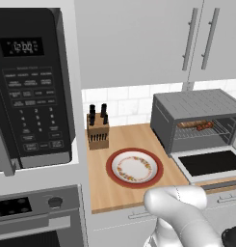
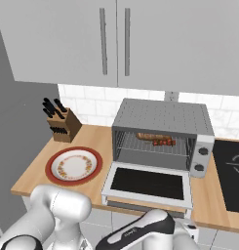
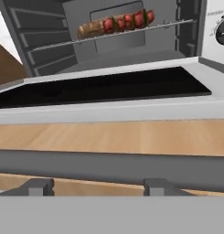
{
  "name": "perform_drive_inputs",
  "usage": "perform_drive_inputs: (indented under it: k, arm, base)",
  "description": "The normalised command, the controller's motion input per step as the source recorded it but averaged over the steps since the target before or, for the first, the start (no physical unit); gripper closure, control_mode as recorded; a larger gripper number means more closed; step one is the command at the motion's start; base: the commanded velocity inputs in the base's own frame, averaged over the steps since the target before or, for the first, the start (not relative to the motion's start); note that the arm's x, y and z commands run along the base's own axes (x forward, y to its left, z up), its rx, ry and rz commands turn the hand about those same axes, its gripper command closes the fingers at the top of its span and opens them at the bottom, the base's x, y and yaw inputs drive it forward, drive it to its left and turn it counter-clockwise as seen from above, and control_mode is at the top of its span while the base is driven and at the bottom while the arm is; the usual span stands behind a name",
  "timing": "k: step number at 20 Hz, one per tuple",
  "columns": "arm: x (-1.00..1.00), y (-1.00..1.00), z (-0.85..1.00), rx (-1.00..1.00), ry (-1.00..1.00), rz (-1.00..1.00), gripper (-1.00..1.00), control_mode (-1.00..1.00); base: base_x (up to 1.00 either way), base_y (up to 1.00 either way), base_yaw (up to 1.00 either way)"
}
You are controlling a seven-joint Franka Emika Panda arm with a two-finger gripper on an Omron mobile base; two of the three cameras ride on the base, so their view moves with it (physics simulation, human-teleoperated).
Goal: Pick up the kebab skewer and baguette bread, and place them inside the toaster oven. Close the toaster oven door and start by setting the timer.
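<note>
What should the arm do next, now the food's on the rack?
Probably lift the toaster oven door shut. The kebab skewer and baguette bread already lie on the rack, the plate is bare, and the gripper sits low under the dropped door's front edge.

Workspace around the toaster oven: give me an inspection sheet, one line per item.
Surface: wooden counter, bare at its front edge.
Job's things: toaster oven with its toaster oven door dropped flat open; baguette bread and kebab skewer lie side by side on the wire rack inside.
Clutter: red-rimmed plate, nothing on it; knife block against the tiled wall.
Grippers: gripper low in front of the open door's edge, fingertips apart, holding nothing.
Cables: nothing seen.
Surroundings: black microwave to the left, grey upper cabinets, a cooktop to the right.
</note>
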Motion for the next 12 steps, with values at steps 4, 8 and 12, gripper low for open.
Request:
perform_drive_inputs:
  k: [4,8,12]
  arm:
    - [0.10,0.00,0.00,0.00,-0.06,-0.03,-1.00,-1.00]
    - [0.12,0.00,0.04,0.00,-0.06,-0.04,-1.00,-1.00]
    - [0.15,0.00,0.17,0.00,-0.07,-0.04,-1.00,-1.00]
  base:
    - [0.00,0.00,0.00]
    - [0.00,0.00,0.00]
    - [0.00,0.00,0.00]
